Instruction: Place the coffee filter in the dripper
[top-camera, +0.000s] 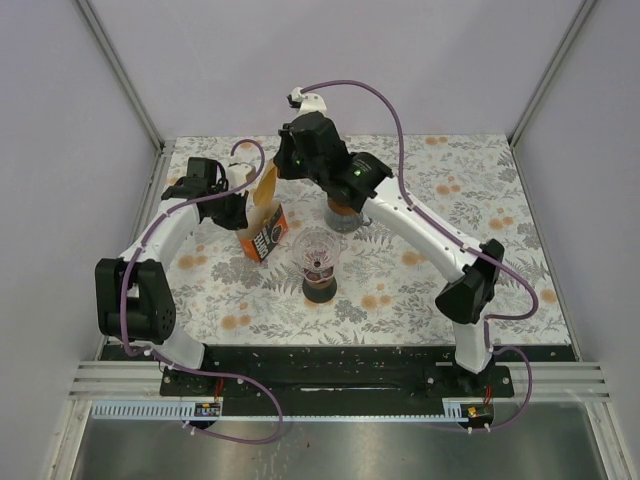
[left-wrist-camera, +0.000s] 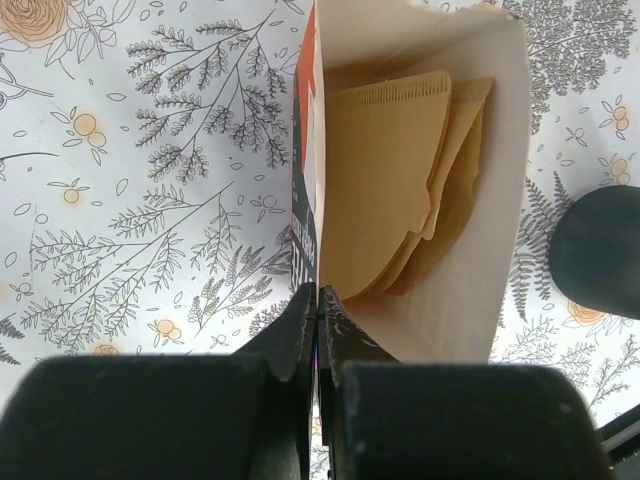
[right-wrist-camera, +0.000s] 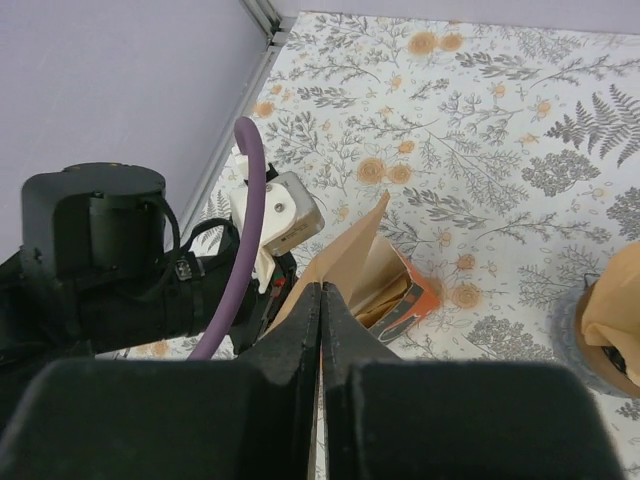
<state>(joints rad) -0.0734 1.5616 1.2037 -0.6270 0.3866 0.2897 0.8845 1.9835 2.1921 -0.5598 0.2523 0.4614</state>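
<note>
Now the coffee filter (top-camera: 265, 187), upright and fully out of the box (left-wrist-camera: 480, 200) clamped by the left gripper (left-wrist-camera: 317, 295), is pinched by the closed right gripper (right-wrist-camera: 320, 292), the dripper (top-camera: 320, 252) standing just rightward.

**My Count of Things**

I have two arms, the left arm (top-camera: 155, 235) and the right arm (top-camera: 420, 225); two pincers, the left pincer (left-wrist-camera: 317, 300) and the right pincer (right-wrist-camera: 320, 295); one orange filter box (top-camera: 265, 238); three brown paper filters (left-wrist-camera: 385, 180) that I can count inside it, with maybe more hidden behind; one clear dripper (top-camera: 320, 255); one dark cup (top-camera: 343, 215) with something brown in it; one flowery table (top-camera: 450, 200).
</note>
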